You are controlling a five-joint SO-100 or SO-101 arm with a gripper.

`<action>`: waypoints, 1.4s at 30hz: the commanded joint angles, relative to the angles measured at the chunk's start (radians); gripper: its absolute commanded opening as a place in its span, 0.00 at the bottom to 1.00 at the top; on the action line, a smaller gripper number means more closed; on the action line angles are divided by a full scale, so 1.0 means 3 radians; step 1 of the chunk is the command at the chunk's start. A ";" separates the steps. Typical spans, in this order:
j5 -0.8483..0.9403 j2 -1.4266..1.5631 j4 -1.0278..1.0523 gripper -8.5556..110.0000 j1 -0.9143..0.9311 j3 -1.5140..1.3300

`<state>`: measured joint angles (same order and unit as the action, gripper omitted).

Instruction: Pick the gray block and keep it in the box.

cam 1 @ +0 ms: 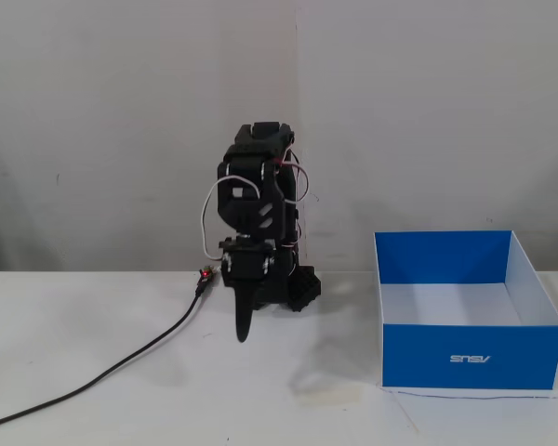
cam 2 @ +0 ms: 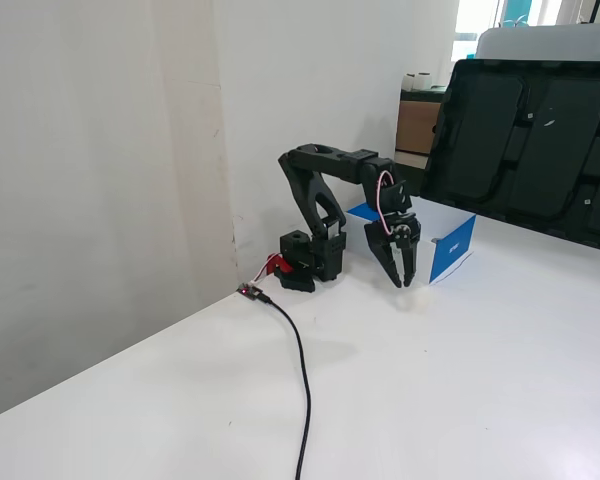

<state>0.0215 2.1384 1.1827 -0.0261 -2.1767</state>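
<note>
The box [cam 1: 465, 358] is bright blue outside and white inside, and stands on the white table at the right in a fixed view. In a fixed view taken from the side, the box [cam 2: 452, 247] lies behind the arm. A bit of a gray block shows inside the box, at its near corner, in the side view; what else I can see of the box's floor is bare. My gripper [cam 1: 243, 330] points straight down over the table, well left of the box and in front of the arm's base. The gripper [cam 2: 403, 280] has its fingers drawn together to a point with nothing between them.
A black cable [cam 1: 121, 362] runs from the arm's base [cam 1: 293, 288] across the table to the left edge. A large black panel [cam 2: 530, 150] leans behind the table's far side. A white wall rises close behind the arm.
</note>
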 commanded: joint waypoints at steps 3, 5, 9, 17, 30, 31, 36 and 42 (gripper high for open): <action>0.0041 0.0568 -0.0593 0.07 0.0082 -0.0593; 0.0026 0.0711 -0.0701 0.07 0.0107 -0.0757; 0.0005 0.1094 -0.0874 0.07 0.0138 -0.1120; 0.0000 0.2061 -0.0926 0.07 0.0138 -0.1728; 0.0000 0.3027 -0.0726 0.07 0.0087 -0.2393; 0.0000 0.3170 -0.0670 0.07 0.0077 -0.2444; 0.0000 0.3799 -0.0383 0.07 0.0061 -0.2684; -0.0005 0.4305 -0.0092 0.07 0.0072 -0.2838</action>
<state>0.0230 3.3057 1.1106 -0.0077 -3.0081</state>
